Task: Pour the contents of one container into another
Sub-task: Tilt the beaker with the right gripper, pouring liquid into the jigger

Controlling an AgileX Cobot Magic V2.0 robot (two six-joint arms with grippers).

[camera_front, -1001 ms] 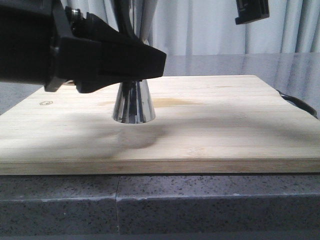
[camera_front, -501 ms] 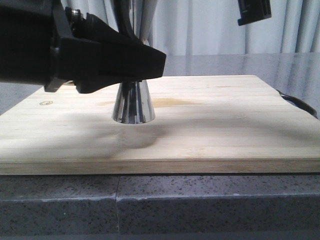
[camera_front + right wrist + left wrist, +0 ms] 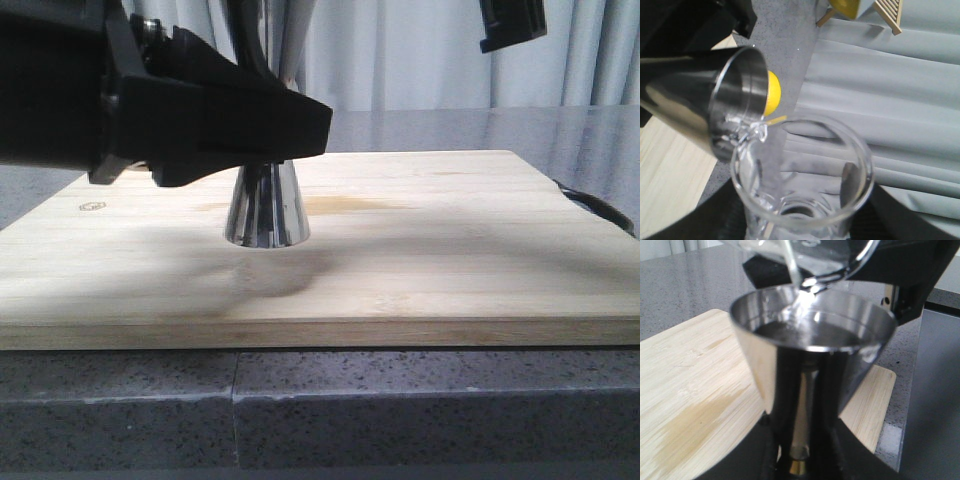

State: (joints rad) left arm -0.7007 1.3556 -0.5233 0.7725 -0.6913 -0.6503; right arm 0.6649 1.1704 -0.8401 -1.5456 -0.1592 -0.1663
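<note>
**Beaker tipped over the jigger, liquid running**

Clamped at the jigger's narrow waist, my left gripper [image 3: 300, 125] holds the steel jigger [image 3: 266, 205] upright just above the wooden board [image 3: 450, 250], somewhat left of the board's middle and nearer its near edge than its far one. In my left wrist view the jigger [image 3: 812, 365] fills most of the picture, its upper cup open, with my dark fingers [image 3: 765, 440] pressed against either side of the gold-banded waist.

My right gripper [image 3: 805, 232] grips the glass beaker [image 3: 802, 175] by its lower body; the fingers themselves sit mostly below the picture's edge, but the glass is plainly held between them. The beaker is tilted with its lip over the jigger's rim [image 3: 737, 100], just beside it. A thin clear stream [image 3: 792, 265] falls from the beaker [image 3: 805, 255] into the cup, where liquid [image 3: 810, 332] already lies.

A pale stain [image 3: 350, 205] marks the board to the right of the jigger's base. Grey curtain [image 3: 420, 60] hangs beyond the board's far edge.
</note>
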